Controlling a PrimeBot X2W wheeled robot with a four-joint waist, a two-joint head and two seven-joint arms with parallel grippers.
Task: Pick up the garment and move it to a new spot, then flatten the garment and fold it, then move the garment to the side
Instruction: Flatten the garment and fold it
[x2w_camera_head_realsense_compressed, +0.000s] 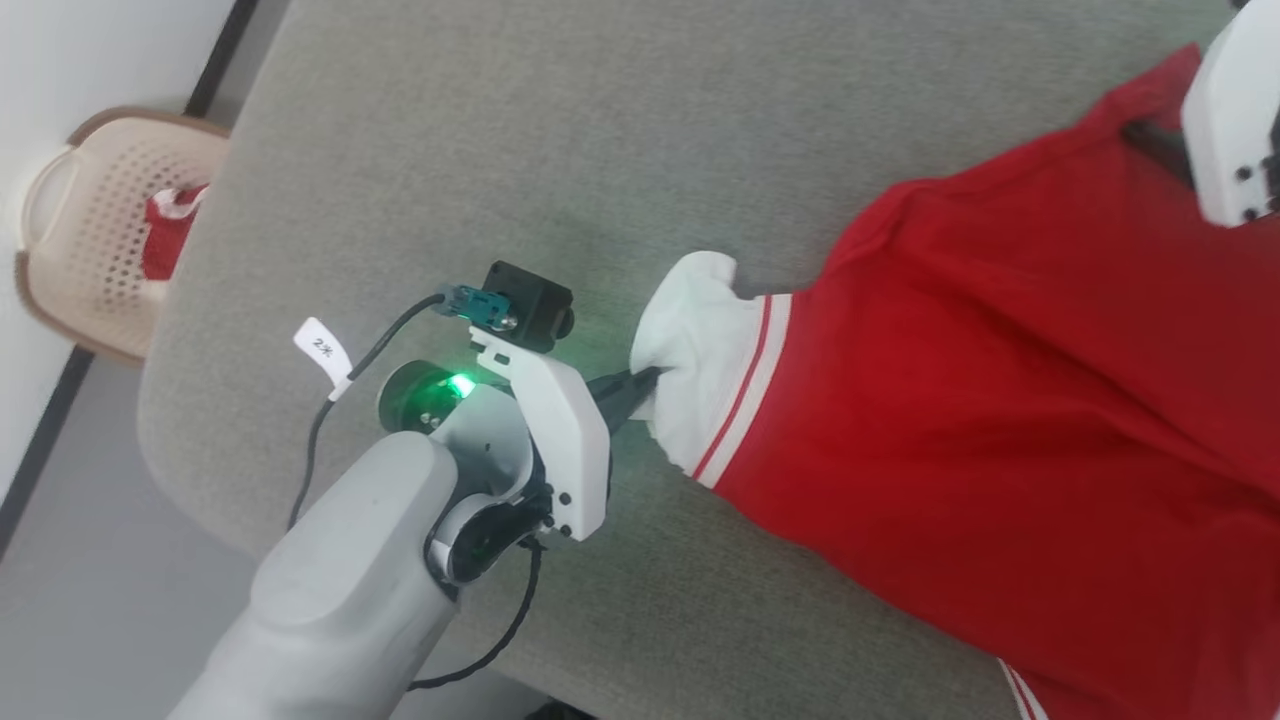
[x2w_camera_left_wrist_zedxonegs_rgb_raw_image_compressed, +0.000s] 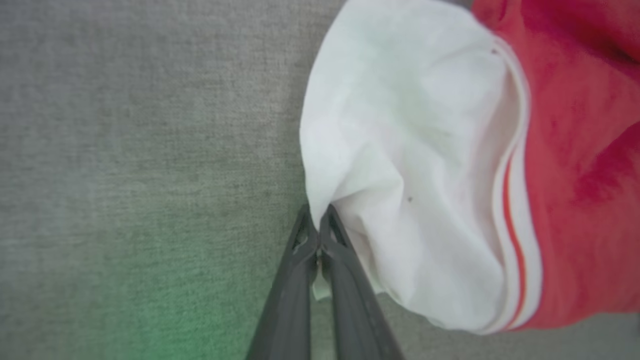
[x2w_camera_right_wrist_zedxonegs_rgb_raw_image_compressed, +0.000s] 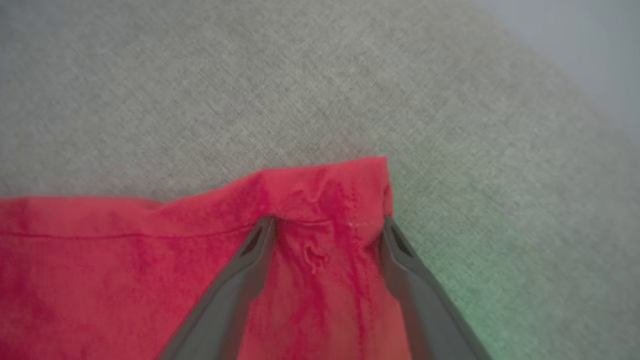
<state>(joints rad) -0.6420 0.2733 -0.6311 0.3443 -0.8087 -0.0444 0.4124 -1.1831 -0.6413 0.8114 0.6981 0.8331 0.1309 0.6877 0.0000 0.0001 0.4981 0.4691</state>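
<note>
The garment (x2w_camera_head_realsense_compressed: 1000, 400) is a red jersey with a white, red-striped sleeve, lying on the grey cushion at the right. My left gripper (x2w_camera_head_realsense_compressed: 640, 385) is shut on the edge of that white sleeve. In the left wrist view the two fingers meet at a pinched fold of white cloth (x2w_camera_left_wrist_zedxonegs_rgb_raw_image_compressed: 315, 220), and the sleeve (x2w_camera_left_wrist_zedxonegs_rgb_raw_image_compressed: 400, 150) bulges beyond them. My right gripper (x2w_camera_head_realsense_compressed: 1150, 140) is at the upper right over the red hem. In the right wrist view it (x2w_camera_right_wrist_zedxonegs_rgb_raw_image_compressed: 328, 222) stands open, fingers spread on either side of a red hem corner (x2w_camera_right_wrist_zedxonegs_rgb_raw_image_compressed: 325, 190). Any lettering is hidden.
The grey fabric cushion (x2w_camera_head_realsense_compressed: 500, 150) has free room at the left and top. Its rounded left edge drops to a grey floor (x2w_camera_head_realsense_compressed: 90, 600). A beige perforated basket (x2w_camera_head_realsense_compressed: 90, 230) holding a small red cloth (x2w_camera_head_realsense_compressed: 170, 235) stands on the floor at far left.
</note>
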